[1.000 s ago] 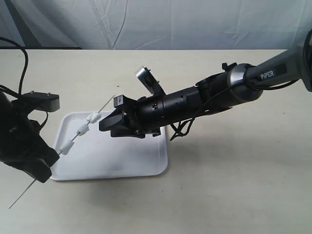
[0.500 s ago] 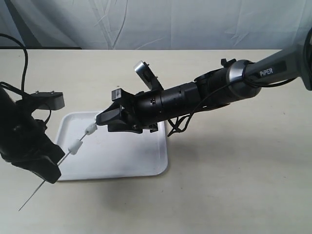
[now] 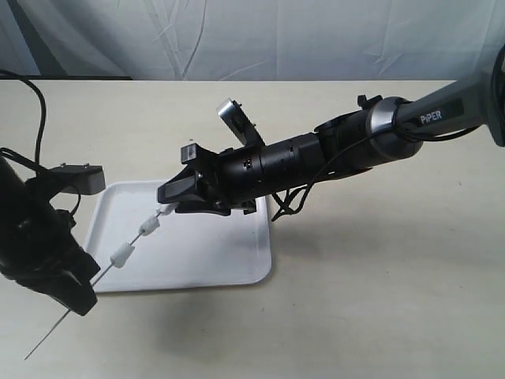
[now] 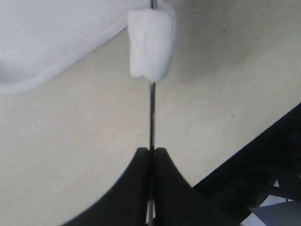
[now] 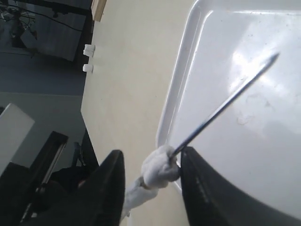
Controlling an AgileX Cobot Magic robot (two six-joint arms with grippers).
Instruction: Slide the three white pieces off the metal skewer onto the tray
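The metal skewer (image 3: 95,279) slants up from the lower left over the tray (image 3: 229,260). My left gripper (image 3: 85,289) is shut on its lower part, and the rod is pinched between the closed fingers in the left wrist view (image 4: 151,151). Three white pieces sit on the rod: one low (image 3: 122,255), one in the middle (image 3: 148,227), and one (image 3: 166,211) at my right gripper (image 3: 169,199). In the right wrist view that top piece (image 5: 161,167) lies between the open fingers (image 5: 153,153), touching one finger (image 5: 197,174), with the bare skewer tip (image 5: 225,106) beyond it.
The tray lies on a pale table (image 3: 379,276), with its rim (image 4: 42,70) close under the lowest piece (image 4: 150,44). The right arm (image 3: 355,150) reaches across from the right above the tray's far edge. A black cable (image 3: 35,103) hangs at far left.
The left gripper has drawn the skewer down and slightly to the right. The right gripper came round the top piece, and the skewer tip still sticks out far past it.
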